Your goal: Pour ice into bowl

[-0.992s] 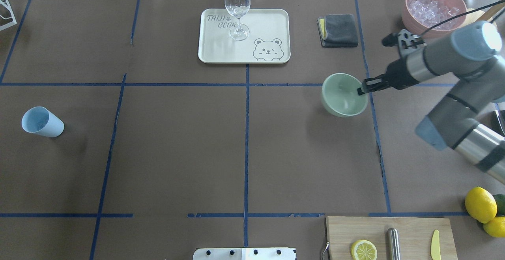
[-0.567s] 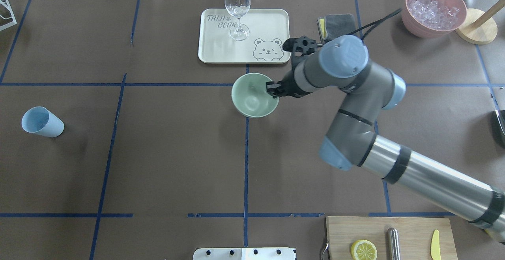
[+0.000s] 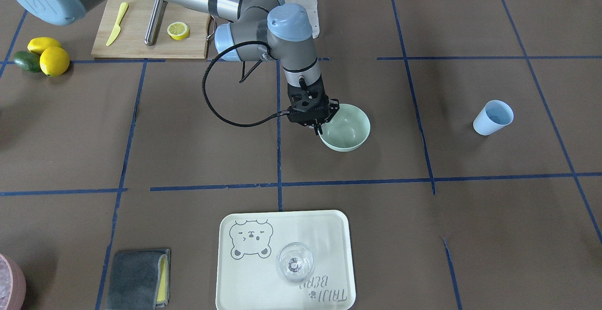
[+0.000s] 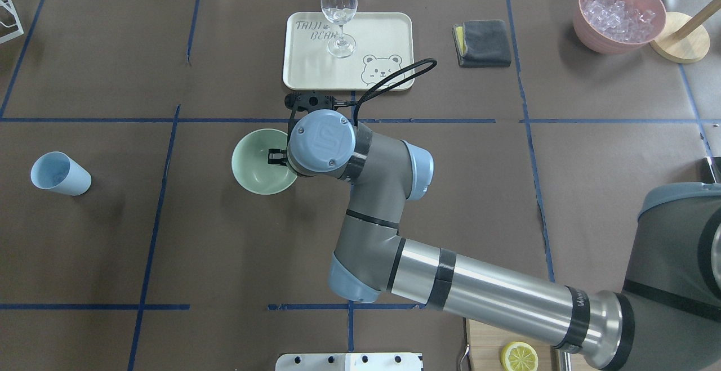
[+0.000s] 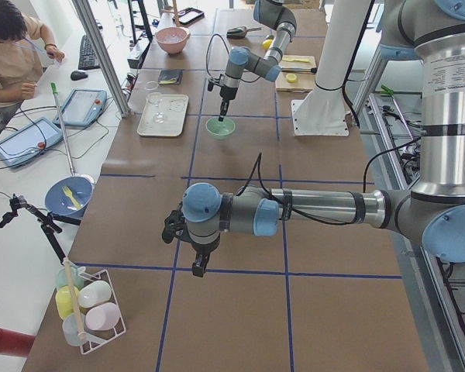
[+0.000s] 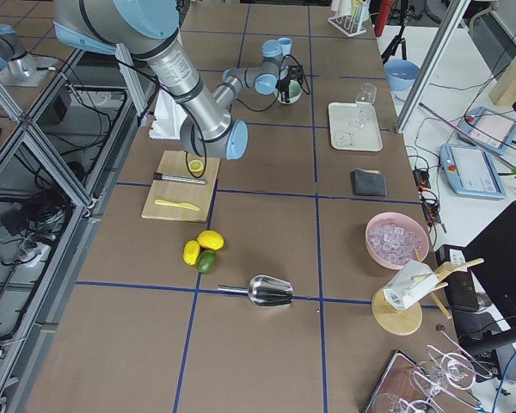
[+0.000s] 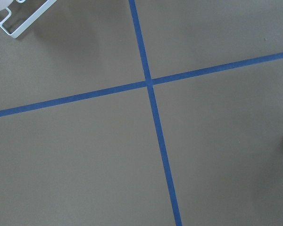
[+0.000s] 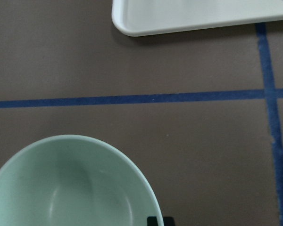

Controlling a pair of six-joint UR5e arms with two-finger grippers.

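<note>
The pale mint-green bowl (image 4: 256,168) is left of the table's middle line, also seen in the front view (image 3: 348,133) and the right wrist view (image 8: 70,188). My right gripper (image 4: 276,157) is shut on the bowl's right rim, one finger inside and one outside. The bowl looks empty. A light blue cup (image 4: 59,174) stands at the far left. The ice is in the pink container; I make out no cubes in the cup. My left gripper (image 5: 198,267) shows only in the exterior left view, over bare table, and I cannot tell its state.
A cream tray (image 4: 388,33) with a wine glass (image 4: 338,13) lies behind the bowl. A grey cloth (image 4: 483,43) and a pink container (image 4: 619,13) of whitish ice sit at the back right. A cutting board (image 3: 150,27), lemons (image 3: 47,56) and a metal scoop (image 6: 267,291) are on the right side.
The right arm has moved the bowl leftward, from the right half of the table across the middle line to left of centre. The cup has stayed put.
</note>
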